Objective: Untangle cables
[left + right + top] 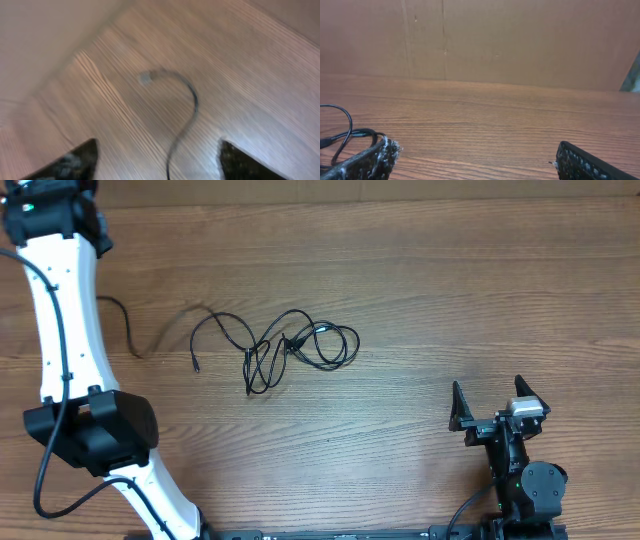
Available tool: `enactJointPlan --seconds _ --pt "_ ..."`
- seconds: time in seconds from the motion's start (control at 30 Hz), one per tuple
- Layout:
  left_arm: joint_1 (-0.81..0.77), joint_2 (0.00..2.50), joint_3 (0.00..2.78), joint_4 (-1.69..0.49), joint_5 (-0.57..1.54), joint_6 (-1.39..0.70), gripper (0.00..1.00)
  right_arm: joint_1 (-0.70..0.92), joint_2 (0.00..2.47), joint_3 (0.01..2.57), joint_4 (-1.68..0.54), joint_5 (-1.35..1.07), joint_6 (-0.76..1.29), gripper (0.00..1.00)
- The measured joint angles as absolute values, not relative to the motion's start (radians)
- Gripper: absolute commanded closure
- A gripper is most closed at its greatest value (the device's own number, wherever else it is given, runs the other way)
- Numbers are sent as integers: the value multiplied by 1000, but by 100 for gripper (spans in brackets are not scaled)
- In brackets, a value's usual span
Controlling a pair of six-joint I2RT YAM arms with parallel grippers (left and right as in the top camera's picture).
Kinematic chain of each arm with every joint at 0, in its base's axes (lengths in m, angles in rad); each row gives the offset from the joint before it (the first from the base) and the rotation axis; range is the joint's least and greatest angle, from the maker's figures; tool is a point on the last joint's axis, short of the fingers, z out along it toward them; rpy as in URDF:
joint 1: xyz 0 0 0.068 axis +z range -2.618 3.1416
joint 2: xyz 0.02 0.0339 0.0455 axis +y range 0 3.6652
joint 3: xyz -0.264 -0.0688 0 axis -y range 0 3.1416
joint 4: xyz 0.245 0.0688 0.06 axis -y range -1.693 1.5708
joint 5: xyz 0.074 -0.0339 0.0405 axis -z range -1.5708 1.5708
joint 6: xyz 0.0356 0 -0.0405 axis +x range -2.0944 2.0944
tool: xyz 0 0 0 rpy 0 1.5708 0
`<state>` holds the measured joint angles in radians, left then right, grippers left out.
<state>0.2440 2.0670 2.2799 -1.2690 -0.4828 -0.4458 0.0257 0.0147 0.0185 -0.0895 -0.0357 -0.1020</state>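
While cables (285,341) lie tangled | left claw (157,145) wide, empty | right claw (487,386) wide, empty

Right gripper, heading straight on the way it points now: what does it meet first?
Nothing near. The open right gripper points over bare brown wooden table toward a plain brown wall; the tangled thin black cables lie left of its line. Depth to the wall is unclear.

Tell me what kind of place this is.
Probably a robotics lab workbench: a white robot arm and a black robot arm mounted at a wood-grain table, a tangle of thin black cables on it, and a plain brown panel behind.
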Motion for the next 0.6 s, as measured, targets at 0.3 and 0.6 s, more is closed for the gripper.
enactJointPlan --seconds 0.3,0.6 --pt "277 2080 2280 -1333 -89 -454 1 26 15 19 -90 -36 -102 0" --pt "201 2095 2222 -1348 69 -465 0 26 15 19 -90 -36 -101 0"
